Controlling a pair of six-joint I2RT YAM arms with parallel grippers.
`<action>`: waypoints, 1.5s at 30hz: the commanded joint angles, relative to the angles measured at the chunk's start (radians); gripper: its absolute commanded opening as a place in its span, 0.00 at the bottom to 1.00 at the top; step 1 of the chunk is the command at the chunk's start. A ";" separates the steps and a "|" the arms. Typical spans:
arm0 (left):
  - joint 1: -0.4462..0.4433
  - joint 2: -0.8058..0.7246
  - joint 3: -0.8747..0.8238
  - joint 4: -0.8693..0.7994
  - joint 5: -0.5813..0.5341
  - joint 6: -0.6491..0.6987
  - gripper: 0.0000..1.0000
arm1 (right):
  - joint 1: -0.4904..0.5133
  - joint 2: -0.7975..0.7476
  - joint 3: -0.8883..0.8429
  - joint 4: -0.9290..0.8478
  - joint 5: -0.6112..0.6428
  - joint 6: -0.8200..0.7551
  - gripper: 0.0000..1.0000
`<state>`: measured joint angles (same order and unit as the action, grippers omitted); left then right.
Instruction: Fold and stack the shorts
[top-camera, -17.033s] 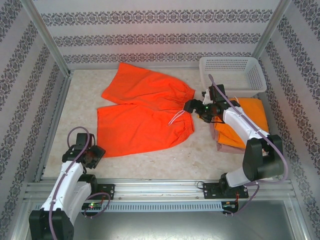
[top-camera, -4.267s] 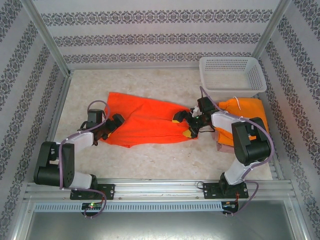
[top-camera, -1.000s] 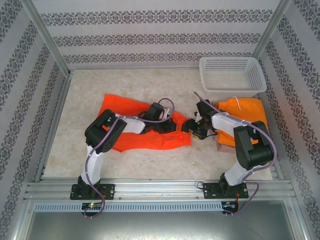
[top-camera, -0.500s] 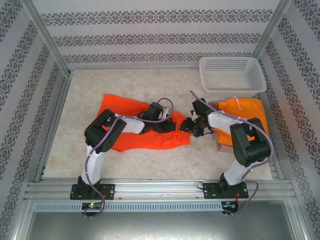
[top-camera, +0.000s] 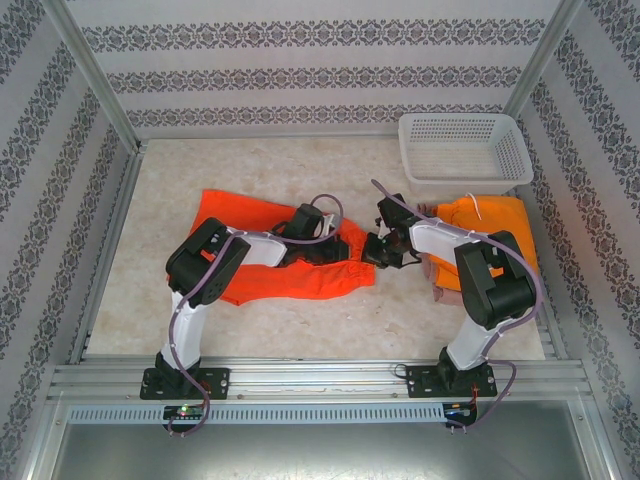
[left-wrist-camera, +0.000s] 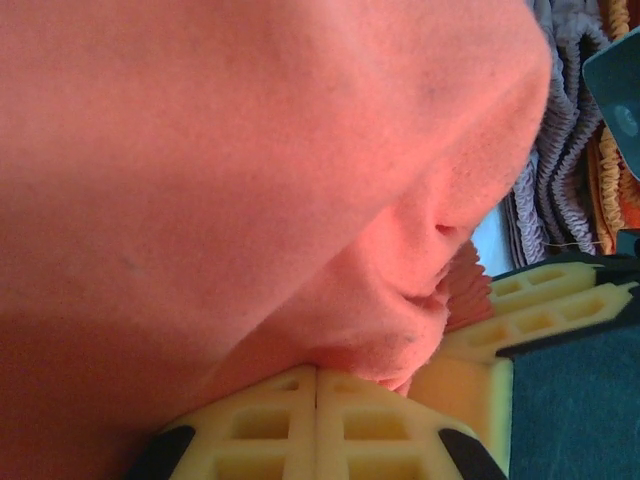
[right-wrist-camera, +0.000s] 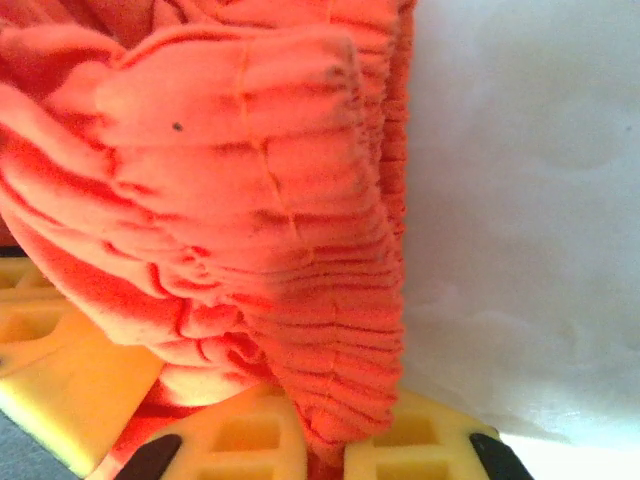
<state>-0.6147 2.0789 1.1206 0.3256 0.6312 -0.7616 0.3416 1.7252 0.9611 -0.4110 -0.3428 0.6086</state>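
Top external: red-orange shorts (top-camera: 310, 282) lie mid-desk (top-camera: 170, 190) as a long folded band, waistband end to the right. Left gripper (top-camera: 338, 250) sits on the band's right part and right gripper (top-camera: 378, 252) at the waistband end, the two just beside each other.

Right wrist: right gripper pads are clamped on the gathered elastic waistband.

Left wrist: left gripper pads are pressed together with cloth bunched at their tips. Probably nipping a fold, but the view is too close to be sure.

Folded orange shorts (top-camera: 495, 235) lie at the right on top of pink shorts (top-camera: 438, 293), just in front of the white mesh basket (top-camera: 465, 150).
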 joint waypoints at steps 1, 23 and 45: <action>0.026 -0.104 -0.036 -0.010 -0.032 0.004 0.15 | 0.014 -0.001 0.023 -0.032 0.103 -0.052 0.02; 0.246 -0.636 -0.331 -0.170 -0.145 0.131 0.67 | -0.025 -0.109 0.559 -0.745 0.693 -0.483 0.00; 0.220 -0.479 -0.414 -0.061 -0.110 0.083 0.19 | 0.094 0.179 1.107 -1.080 0.701 -0.305 0.00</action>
<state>-0.3733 1.5711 0.7090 0.2054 0.5007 -0.6712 0.4126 1.8828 2.0113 -1.4189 0.3943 0.2153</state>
